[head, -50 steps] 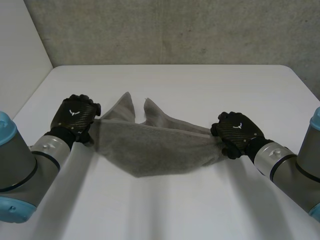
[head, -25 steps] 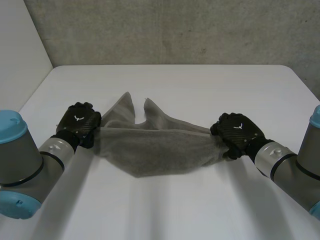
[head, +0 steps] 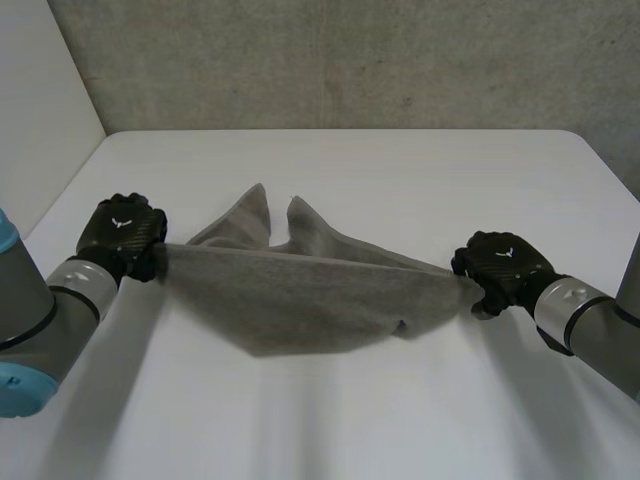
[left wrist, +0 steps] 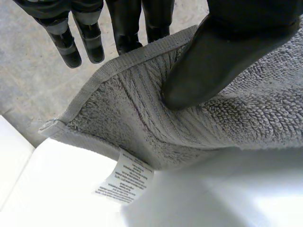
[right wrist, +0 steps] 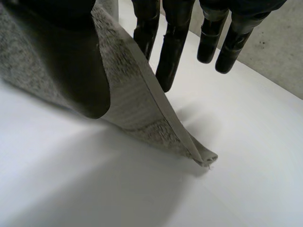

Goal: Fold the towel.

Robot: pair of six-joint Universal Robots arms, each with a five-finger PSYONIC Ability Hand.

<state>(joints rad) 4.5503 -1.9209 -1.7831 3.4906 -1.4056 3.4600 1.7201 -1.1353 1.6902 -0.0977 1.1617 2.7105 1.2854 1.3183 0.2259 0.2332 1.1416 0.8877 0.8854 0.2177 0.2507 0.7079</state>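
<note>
— Since both hands are on the cloth, where does the grey towel [head: 300, 295] lie?

— Its belly sags toward the white table [head: 420, 170] at lower centre of the head view, nearest us. Its long axis runs straight across the frame, with one end at each hand.

— And the grips?

— The left hand [head: 122, 232], at mid-left, pinches its end. In the left wrist view the thumb [left wrist: 208, 61] presses the hemmed edge against the fingers [left wrist: 124, 28] behind it, and a care label [left wrist: 125, 183] hangs beside the corner. The right hand [head: 500, 265], at mid-right, does likewise, with thumb on one face and fingers on the other. A free corner [right wrist: 206, 158] hangs past its fingertips, on or just above the table; I cannot tell which.

— Farther back?

— Two pointed flaps [head: 262, 205] rest on the table above centre, beyond the taut edge.

— So the next move?

— I judge the left hand is nearer. The flaps lie away from both, so the held edge would have to travel level toward them, with both hands moving together.
</note>
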